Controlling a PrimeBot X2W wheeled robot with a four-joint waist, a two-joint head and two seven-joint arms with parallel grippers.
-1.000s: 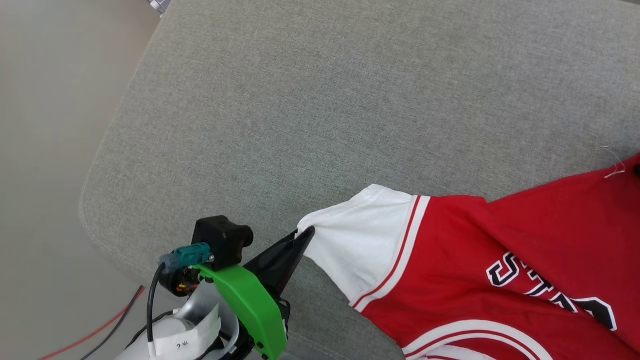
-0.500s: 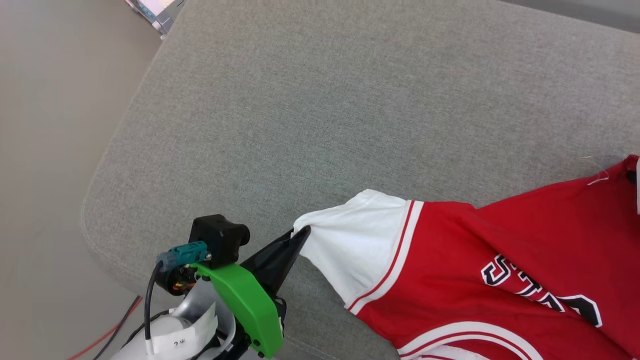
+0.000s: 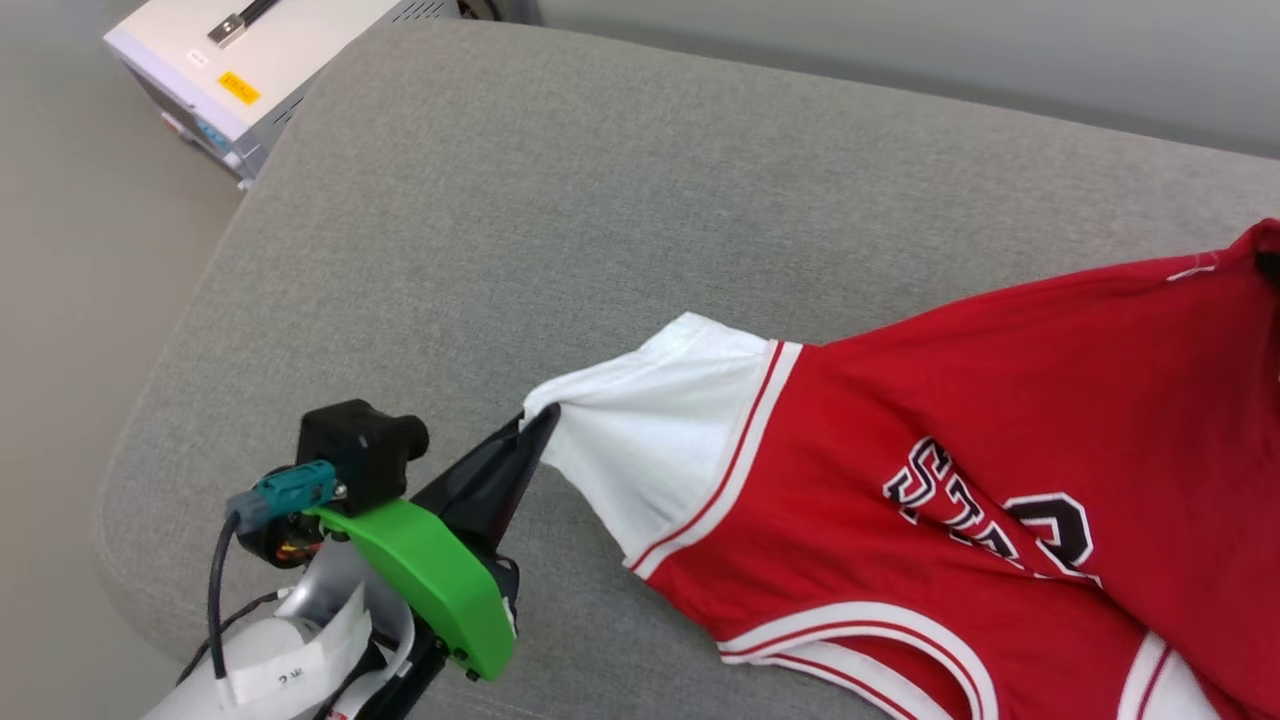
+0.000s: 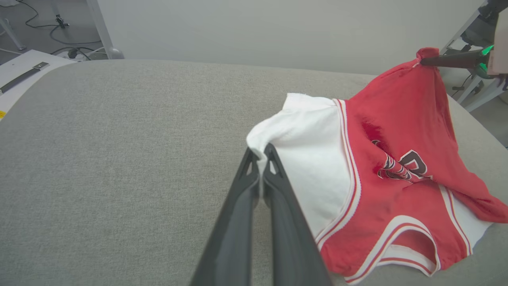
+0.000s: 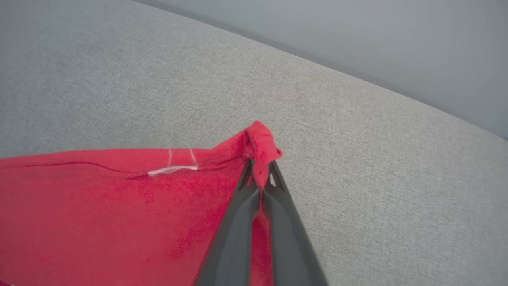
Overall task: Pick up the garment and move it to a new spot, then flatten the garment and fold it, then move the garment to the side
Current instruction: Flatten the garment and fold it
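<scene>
The garment, a red jersey with white sleeves, striped trim and black lettering, hangs stretched over the grey cushion. My left gripper is shut on the tip of its white sleeve, seen close in the left wrist view at the left gripper. My right gripper is shut on a bunched red corner of the garment. In the left wrist view the right gripper lifts that corner high at the far right.
A white box-like device stands on the floor beyond the cushion's far left corner. The cushion's rounded edge runs down my left side, with pale floor beyond. A grey wall lies behind.
The head camera has tilted, shifting the whole picture. The garment's far red corner now stands raised and the cloth is stretched tauter between both grippers.
</scene>
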